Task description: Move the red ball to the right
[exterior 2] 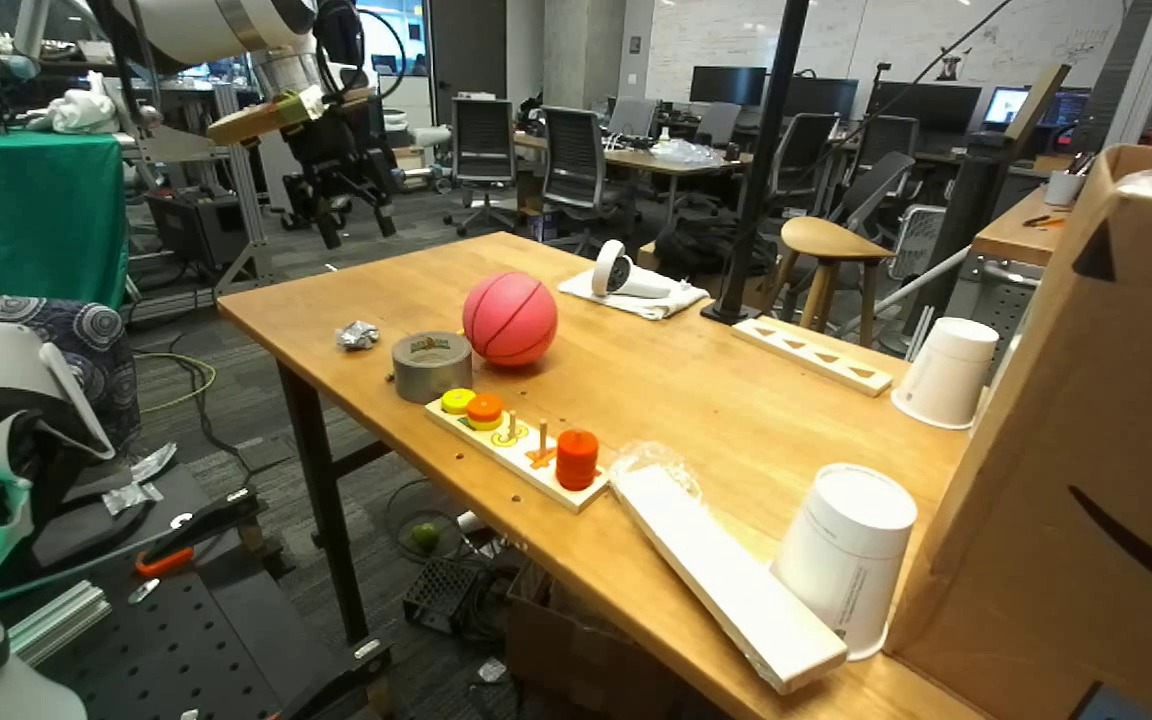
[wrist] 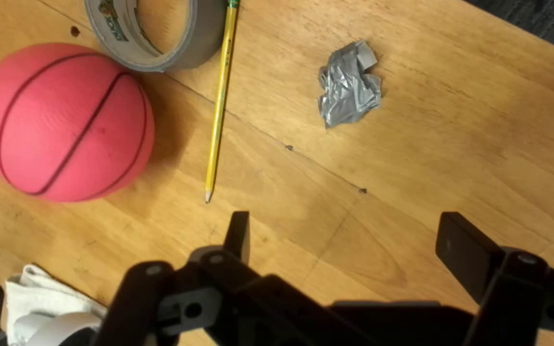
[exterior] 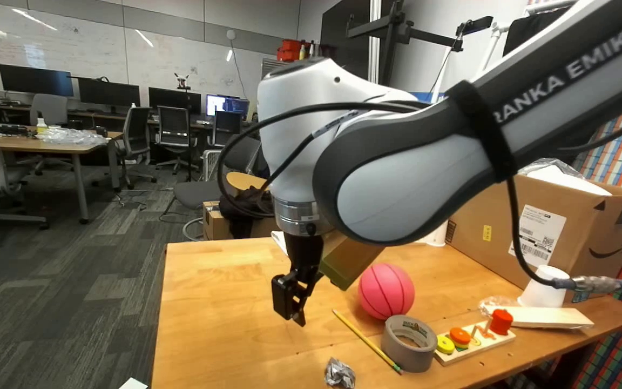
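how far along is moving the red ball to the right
Done: no move can be confirmed; the red ball rests on the table near the tape roll. In hand: nothing; the jaws stand open and empty, away from the ball. Remaining: probably the whole rightward move, with the ball ungrasped.
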